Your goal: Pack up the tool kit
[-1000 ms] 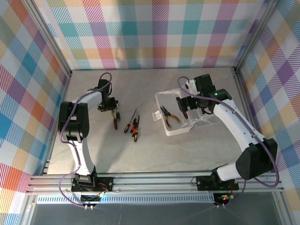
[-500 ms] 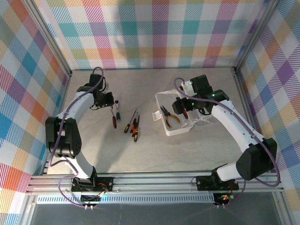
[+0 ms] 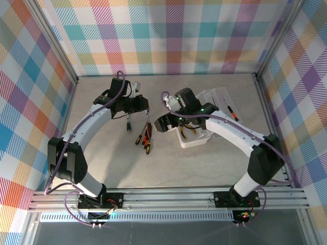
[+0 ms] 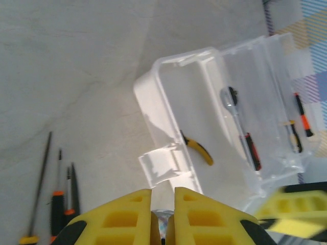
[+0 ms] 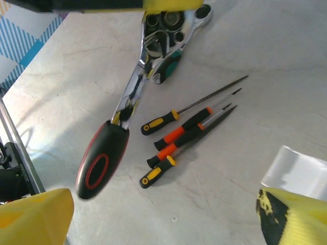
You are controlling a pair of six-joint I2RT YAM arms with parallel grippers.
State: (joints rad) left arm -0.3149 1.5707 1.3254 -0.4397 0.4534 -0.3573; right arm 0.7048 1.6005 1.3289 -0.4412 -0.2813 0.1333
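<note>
Left pincer: I am clamping it, fingers nearly together, on the head of a ratchet, whose red-and-black handle is hanging below it over the counter.

Right pincer: I am holding it wide open, gripping nothing, just left of the box.

The translucent box is lying open right of centre, with yellow-handled pliers resting inside.

A cluster of screwdrivers is lying loose on the counter between ratchet and box.

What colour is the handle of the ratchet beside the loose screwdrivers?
Handle: black with red trim; best in right wrist view.
</note>
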